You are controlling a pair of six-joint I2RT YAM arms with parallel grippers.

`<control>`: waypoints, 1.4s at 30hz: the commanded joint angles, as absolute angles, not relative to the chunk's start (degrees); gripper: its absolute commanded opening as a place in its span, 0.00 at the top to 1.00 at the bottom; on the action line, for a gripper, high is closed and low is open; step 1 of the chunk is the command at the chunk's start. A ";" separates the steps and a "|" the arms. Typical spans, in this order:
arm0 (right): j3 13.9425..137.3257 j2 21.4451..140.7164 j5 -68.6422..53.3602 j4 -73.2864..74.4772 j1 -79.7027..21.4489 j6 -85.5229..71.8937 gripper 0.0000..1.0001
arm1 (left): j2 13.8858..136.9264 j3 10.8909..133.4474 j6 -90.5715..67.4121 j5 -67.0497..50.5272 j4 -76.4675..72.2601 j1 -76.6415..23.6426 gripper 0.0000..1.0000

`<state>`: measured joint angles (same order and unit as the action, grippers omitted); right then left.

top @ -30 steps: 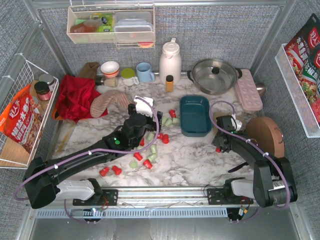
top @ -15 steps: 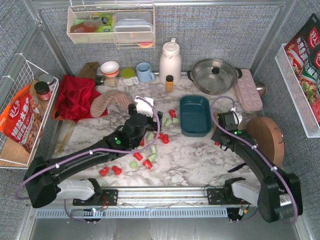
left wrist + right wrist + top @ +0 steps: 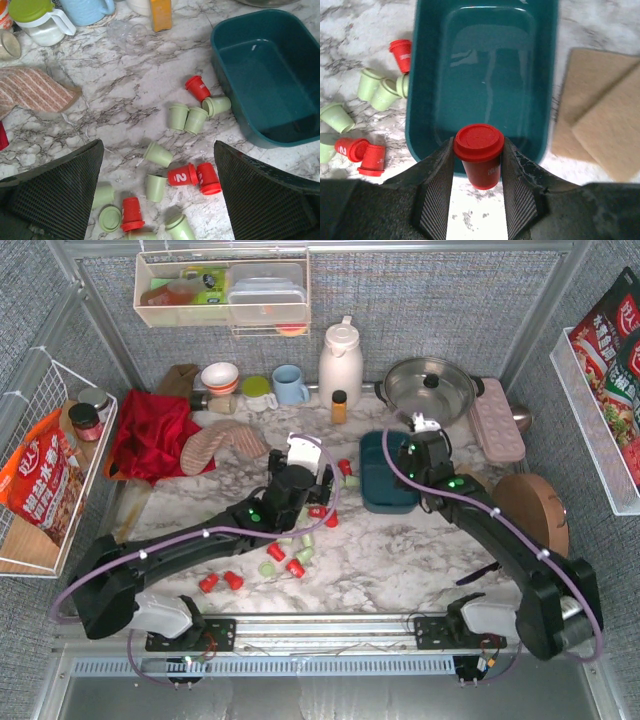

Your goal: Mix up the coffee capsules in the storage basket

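The storage basket (image 3: 388,490) is a dark teal bin right of the table's middle, and its inside (image 3: 490,65) holds nothing. My right gripper (image 3: 478,162) is shut on a red coffee capsule (image 3: 479,150), lid up, above the basket's near rim (image 3: 427,145); in the top view this gripper (image 3: 414,454) hangs over the basket's right side. Red and mint green coffee capsules (image 3: 295,562) lie scattered on the marble left of the basket. My left gripper (image 3: 157,147) hangs open above them, over a red capsule marked 2 (image 3: 182,176) and a green one (image 3: 156,187). From above it (image 3: 310,478) sits left of the basket.
An amber bottle (image 3: 339,406), white thermos (image 3: 340,362), steel pot (image 3: 428,390) and pink tray (image 3: 497,418) stand behind the basket. A red cloth (image 3: 150,435) and striped mitt (image 3: 215,447) lie at the left. A round wooden board (image 3: 530,510) lies at the right.
My right gripper has swung from the table right of the basket to above the basket, carrying the red capsule. My left gripper has shifted slightly right, still open.
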<state>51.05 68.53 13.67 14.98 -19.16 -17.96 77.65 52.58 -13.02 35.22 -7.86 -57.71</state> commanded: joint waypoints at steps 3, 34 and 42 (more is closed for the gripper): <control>51.67 77.21 7.09 2.82 -19.63 -11.88 0.54 | 81.95 55.10 -16.49 37.31 -4.25 -56.42 0.01; 49.18 79.32 5.22 0.09 -22.56 -7.06 0.37 | 106.30 67.44 -19.59 10.59 9.84 -43.40 0.09; 49.66 79.29 5.09 1.11 -22.85 -6.35 0.37 | 110.59 71.03 -16.73 7.08 14.75 -43.24 0.21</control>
<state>49.04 79.35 5.13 0.95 -22.76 -7.14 108.51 68.95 -18.50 9.85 11.22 -43.31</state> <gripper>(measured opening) 0.635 0.829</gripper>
